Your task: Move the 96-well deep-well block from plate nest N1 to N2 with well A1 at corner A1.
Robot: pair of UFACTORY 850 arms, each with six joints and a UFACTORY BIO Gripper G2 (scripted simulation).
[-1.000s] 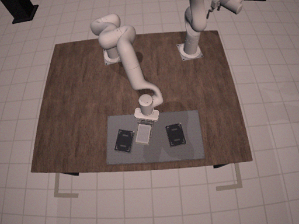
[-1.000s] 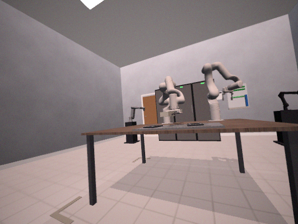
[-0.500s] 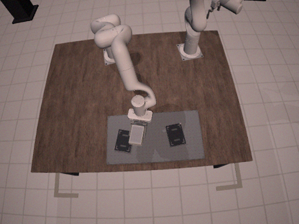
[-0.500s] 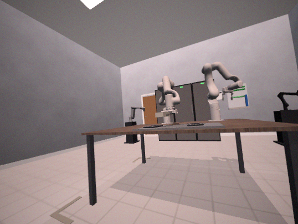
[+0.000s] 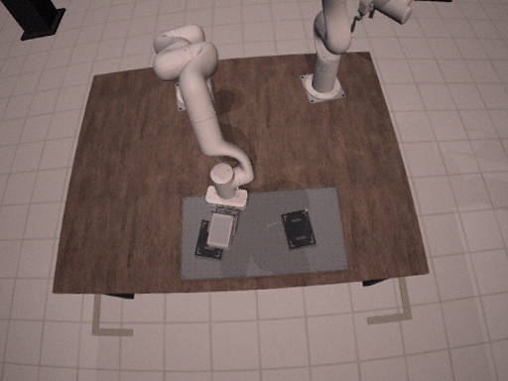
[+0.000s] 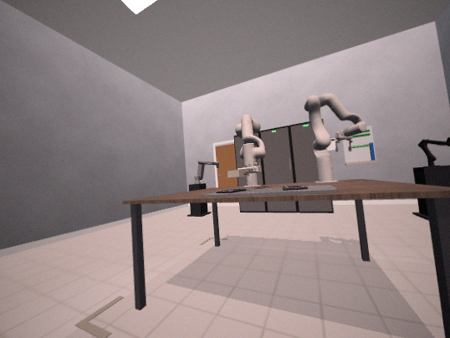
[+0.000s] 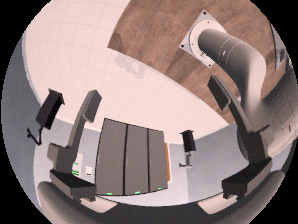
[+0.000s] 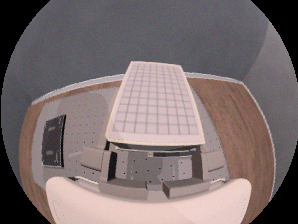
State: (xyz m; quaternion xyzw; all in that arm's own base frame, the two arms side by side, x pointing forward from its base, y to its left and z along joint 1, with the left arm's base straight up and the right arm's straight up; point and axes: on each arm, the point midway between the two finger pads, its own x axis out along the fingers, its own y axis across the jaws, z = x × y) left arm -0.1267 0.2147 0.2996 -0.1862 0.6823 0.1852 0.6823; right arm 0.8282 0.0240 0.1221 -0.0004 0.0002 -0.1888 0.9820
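Holding the block [image 5: 220, 230] [image 6: 236, 173] [image 8: 155, 102], the right pincer [image 5: 226, 210] [image 6: 252, 170] [image 8: 156, 151] is closed on its near end. The block sticks out in front of the pincer, high above nest N2 [image 5: 202, 242] [image 6: 231, 191].

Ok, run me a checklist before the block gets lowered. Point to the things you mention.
1. Block [image 5: 220, 230] [image 6: 236, 173] [image 8: 156, 102] gripped by the right gripper [image 5: 225, 211] [image 6: 251, 171] [image 8: 154, 160]: ok.
2. N1 [image 5: 298, 230] [image 6: 294, 187] [image 8: 54, 140] vacated: ok.
3. Block lined up over N2 [image 5: 202, 240] [image 6: 231, 191]: not ok, it overlaps only partly from above.
4. Cut-off corner matching the A1 mark: cannot tell.
5. Left gripper [image 5: 355, 23] [image 6: 343, 144] [image 7: 155, 95] away from both nests: ok.
6. Block seated flat: not ok, it is raised.
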